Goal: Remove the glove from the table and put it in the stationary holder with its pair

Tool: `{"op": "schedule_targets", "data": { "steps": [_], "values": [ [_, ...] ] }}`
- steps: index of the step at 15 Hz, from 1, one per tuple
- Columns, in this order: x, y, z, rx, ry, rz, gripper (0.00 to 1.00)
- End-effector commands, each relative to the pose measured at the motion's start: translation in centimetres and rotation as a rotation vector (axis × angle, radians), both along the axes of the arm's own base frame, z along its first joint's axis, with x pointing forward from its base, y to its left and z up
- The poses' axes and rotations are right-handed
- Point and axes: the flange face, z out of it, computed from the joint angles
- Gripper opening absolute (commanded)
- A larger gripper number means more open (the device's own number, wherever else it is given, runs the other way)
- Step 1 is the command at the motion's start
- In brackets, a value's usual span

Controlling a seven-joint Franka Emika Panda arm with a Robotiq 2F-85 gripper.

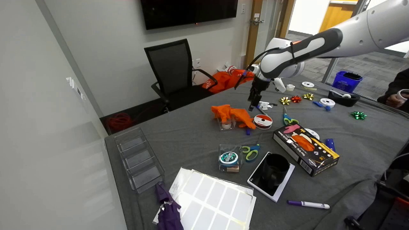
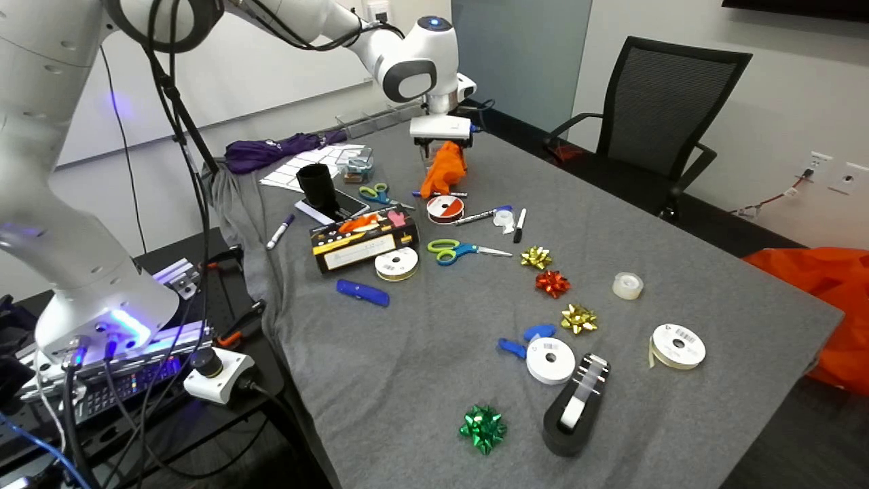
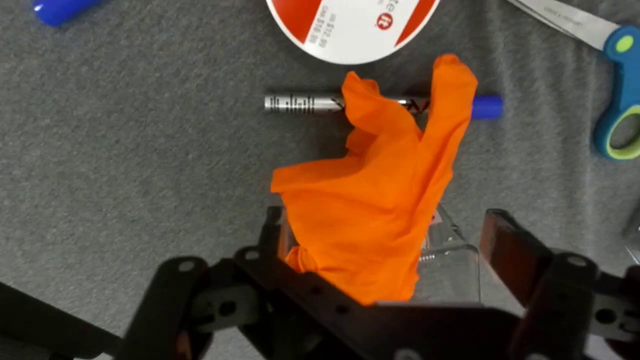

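Note:
Orange glove material (image 1: 238, 115) lies draped over a small clear holder (image 1: 220, 126). It also shows in an exterior view (image 2: 445, 171) and in the wrist view (image 3: 370, 200), where its fingers hang over a silver-and-blue marker (image 3: 295, 104). I cannot tell whether it is one glove or two. The clear holder (image 3: 452, 275) shows partly beside and under the glove. My gripper (image 3: 390, 232) is open, with its fingers spread on either side of the glove and holder. The left finger is close to the glove; contact is unclear. The gripper (image 1: 254, 101) also shows in an exterior view.
A red-and-white ribbon spool (image 3: 350, 30) and scissors (image 3: 620, 90) lie near the glove. Another clear box (image 1: 230, 150) holds a teal tin. A glove carton (image 1: 306, 148), a black mug (image 1: 275, 169) and a clear compartment tray (image 1: 140, 159) stand on the table. Bows and ribbon spools lie farther off.

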Motion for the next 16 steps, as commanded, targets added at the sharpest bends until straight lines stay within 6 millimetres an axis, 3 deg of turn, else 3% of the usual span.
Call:
{"op": "schedule_targets", "data": {
  "steps": [1,13,14,16],
  "values": [
    [0.5,-0.6,-2.5,0.006,-0.015,0.076,1.00],
    [1.3,-1.2,-7.4,0.036,-0.142,0.160,1.00],
    [1.4,-1.1,-7.7,0.041,-0.153,0.164,0.75],
    [1.4,-0.9,-8.1,0.055,-0.161,0.155,0.67]
  ]
}}
